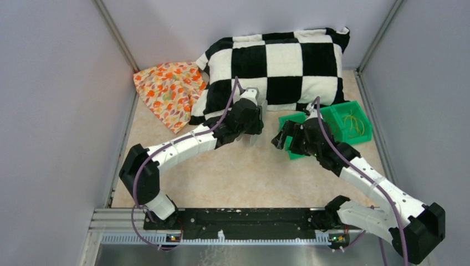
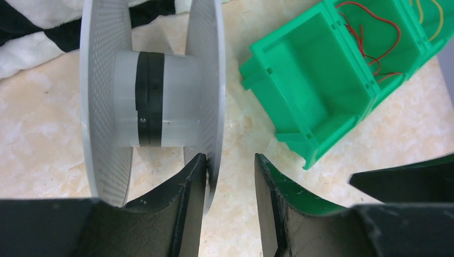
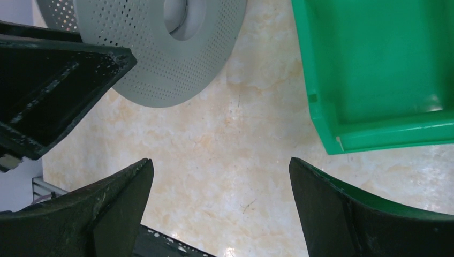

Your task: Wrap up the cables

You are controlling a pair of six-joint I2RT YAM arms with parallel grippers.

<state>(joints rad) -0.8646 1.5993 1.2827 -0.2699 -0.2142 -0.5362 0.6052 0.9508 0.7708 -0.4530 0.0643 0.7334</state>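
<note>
The grey perforated spool (image 2: 155, 96) stands on its rim on the table, with a clear hub and a black band. My left gripper (image 2: 230, 158) is open, its jaws astride the spool's right flange (image 2: 213, 80). The left finger touches the flange's inner face and the right finger stands apart. Thin red cables (image 2: 375, 43) and yellow cables (image 2: 428, 16) lie in the green bin (image 2: 321, 91). The yellow cables also show in the top view (image 1: 353, 123). My right gripper (image 3: 219, 160) is open and empty over bare table, between the spool (image 3: 160, 48) and the bin (image 3: 375, 69).
A black-and-white checkered pillow (image 1: 277, 61) lies at the back, and an orange patterned cloth (image 1: 169, 91) at the back left. Grey walls close in the sides. A black rail (image 1: 238, 219) runs along the near edge. The bin's nearest compartment holds nothing.
</note>
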